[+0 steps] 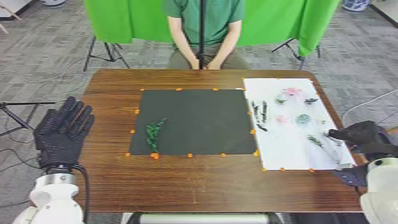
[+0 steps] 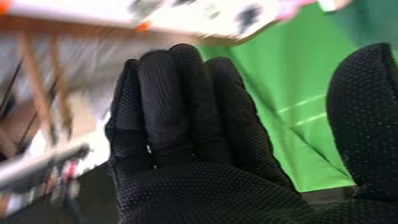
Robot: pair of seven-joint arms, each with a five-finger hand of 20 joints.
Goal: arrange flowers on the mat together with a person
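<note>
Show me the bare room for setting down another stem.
The dark gray rectangular mat is bare from the green leafy sprig rightward to the white rectangular sheet; so is the brown wooden table on the mat's near side. Crowded: the sheet's middle, around the pale green round flower, and its right edge, by the black-gloved right hand.

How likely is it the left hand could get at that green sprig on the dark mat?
Probably yes: the green sprig lies toward the left side of the dark mat, nearest the open left hand, with only small orange bits between.
</note>
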